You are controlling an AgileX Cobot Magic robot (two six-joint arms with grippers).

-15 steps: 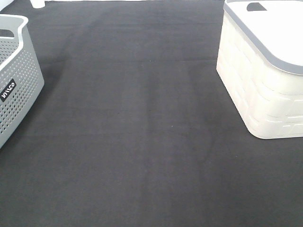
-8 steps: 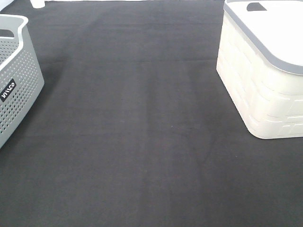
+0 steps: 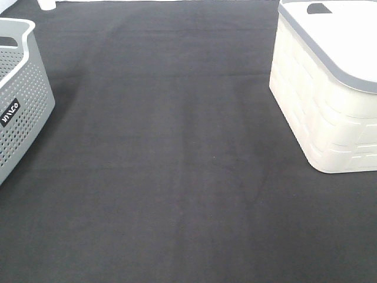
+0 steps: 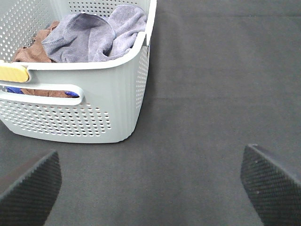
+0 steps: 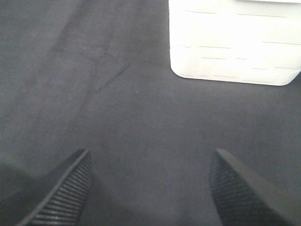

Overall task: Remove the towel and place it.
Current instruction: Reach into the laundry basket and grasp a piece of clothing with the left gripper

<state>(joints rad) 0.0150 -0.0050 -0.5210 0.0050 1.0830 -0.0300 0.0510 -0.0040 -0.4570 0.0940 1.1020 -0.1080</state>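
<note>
The left hand (image 4: 150,188) hangs wide open and empty above the dark bench (image 4: 211,94), near the grey perforated basket (image 4: 94,113). In it the towel (image 4: 94,35) lies crumpled, grey-blue and soft-piled, heaped against the rim beside a brown cloth (image 4: 30,49). The right hand (image 5: 153,193), only partly open and holding nothing, hovers over the bench facing the white basket (image 5: 230,42), whose inside cannot be seen.

A dark charcoal cloth (image 3: 177,153) covers the whole work surface, with a few faint creases near the right. A grey perforated basket (image 3: 20,100) stands at the left edge and a cream-white lidded bin (image 3: 321,112) at the far right. Even, bright light washes out the bin's top. A small white object (image 3: 47,3) at the far left is too cropped to identify.
</note>
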